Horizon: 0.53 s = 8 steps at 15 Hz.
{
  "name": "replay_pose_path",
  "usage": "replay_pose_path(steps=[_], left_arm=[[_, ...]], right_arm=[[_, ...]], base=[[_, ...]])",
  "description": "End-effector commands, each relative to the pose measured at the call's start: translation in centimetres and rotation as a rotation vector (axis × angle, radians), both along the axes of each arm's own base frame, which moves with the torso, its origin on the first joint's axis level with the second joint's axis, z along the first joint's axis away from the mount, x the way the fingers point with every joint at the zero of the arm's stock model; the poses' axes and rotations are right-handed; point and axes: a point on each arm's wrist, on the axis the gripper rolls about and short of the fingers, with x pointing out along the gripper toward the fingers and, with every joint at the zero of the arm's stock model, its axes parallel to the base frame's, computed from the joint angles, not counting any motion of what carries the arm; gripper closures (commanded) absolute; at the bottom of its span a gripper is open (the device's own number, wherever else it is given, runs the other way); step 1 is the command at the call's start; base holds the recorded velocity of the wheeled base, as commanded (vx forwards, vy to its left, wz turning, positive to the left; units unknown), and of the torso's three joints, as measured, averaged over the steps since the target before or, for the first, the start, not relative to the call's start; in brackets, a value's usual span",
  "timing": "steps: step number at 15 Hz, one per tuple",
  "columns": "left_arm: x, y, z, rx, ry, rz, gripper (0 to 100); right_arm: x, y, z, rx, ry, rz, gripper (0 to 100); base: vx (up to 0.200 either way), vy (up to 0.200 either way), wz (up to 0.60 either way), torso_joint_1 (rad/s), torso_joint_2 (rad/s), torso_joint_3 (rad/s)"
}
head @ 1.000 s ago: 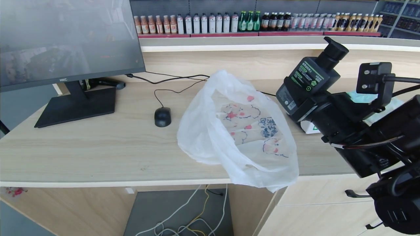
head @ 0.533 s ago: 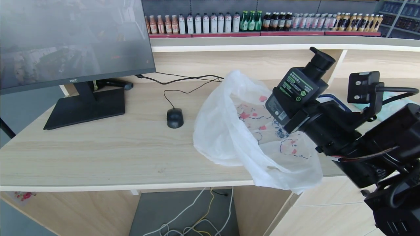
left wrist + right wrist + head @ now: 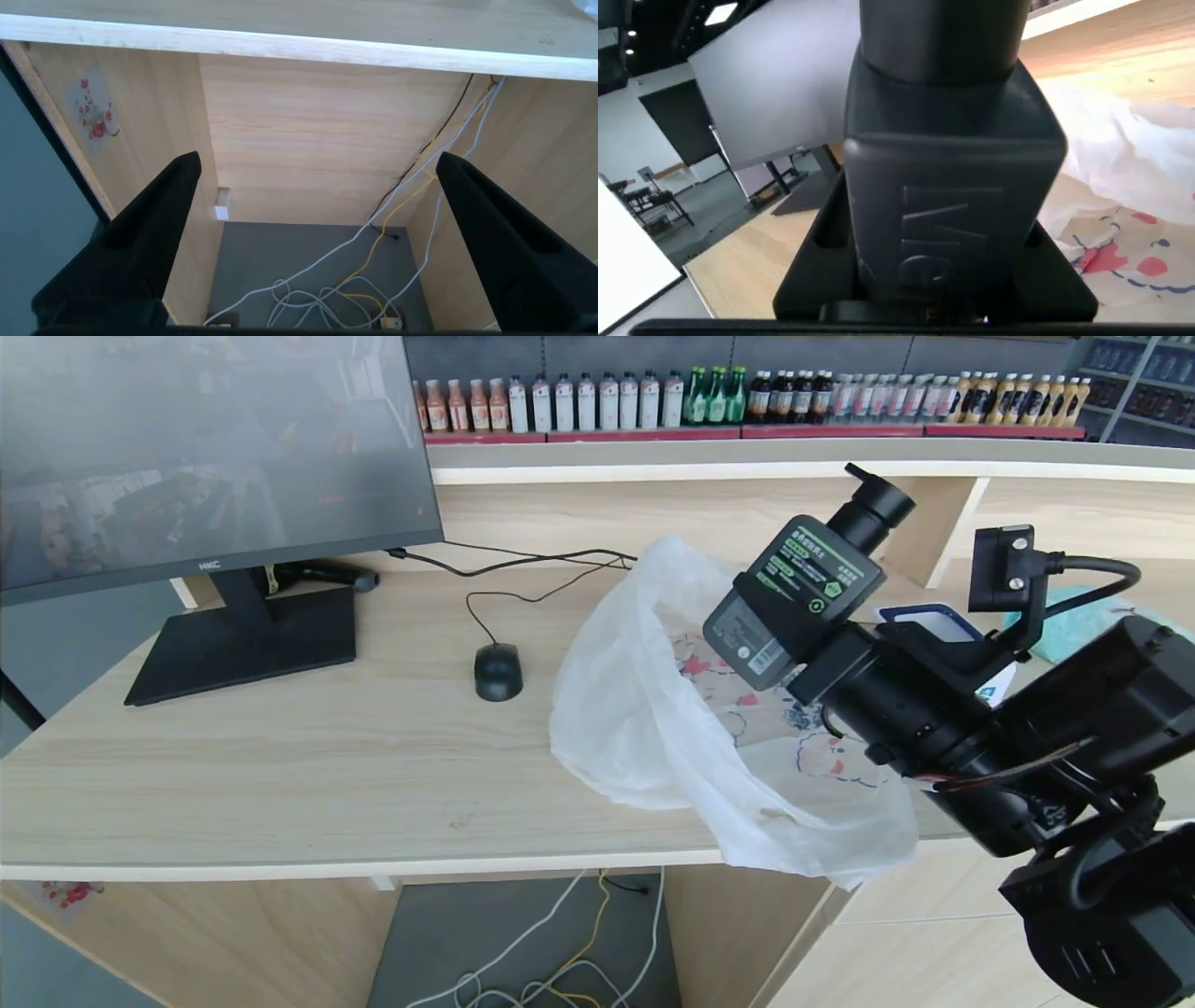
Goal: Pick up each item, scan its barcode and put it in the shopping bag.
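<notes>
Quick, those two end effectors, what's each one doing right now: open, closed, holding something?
Left end effector: open, holding nothing.
Right end effector: closed on the dark pump bottle, by the shopping bag.

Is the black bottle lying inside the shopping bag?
No, the right gripper holds the black bottle up in the air, not inside the shopping bag.

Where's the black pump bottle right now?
The black pump bottle sits right of centre in the head view, clamped in the right pincer above the white shopping bag.
</notes>
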Motion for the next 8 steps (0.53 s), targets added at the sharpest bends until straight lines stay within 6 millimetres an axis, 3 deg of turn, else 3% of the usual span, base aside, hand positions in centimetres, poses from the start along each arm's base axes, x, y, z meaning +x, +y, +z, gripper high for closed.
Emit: replay_pose_path(steps=[1,2,5,8], left_arm=[[0.0,0.0,0.0,-0.001,0.000,0.000,0],[0.0,0.0,0.0,-0.001,0.000,-0.002,0],[0.0,0.0,0.0,-0.001,0.000,0.000,0],[0.0,0.0,0.0,-0.001,0.000,0.000,0]], right_arm=[[2.1,-0.3,1.1,0.028,0.028,-0.024,100],[3.0,-0.8,2.4,0.058,0.068,-0.030,100],[3.1,-1.7,4.9,0.103,0.256,0.058,100],[3.7,-3.6,5.0,0.036,0.331,0.130,100]], base=[[0.000,0.000,0.00,0.000,0.00,0.000],[0.000,0.000,0.00,0.000,0.00,0.000],[0.000,0.000,0.00,0.000,0.00,0.000],[0.000,0.000,0.00,0.000,0.00,0.000]])
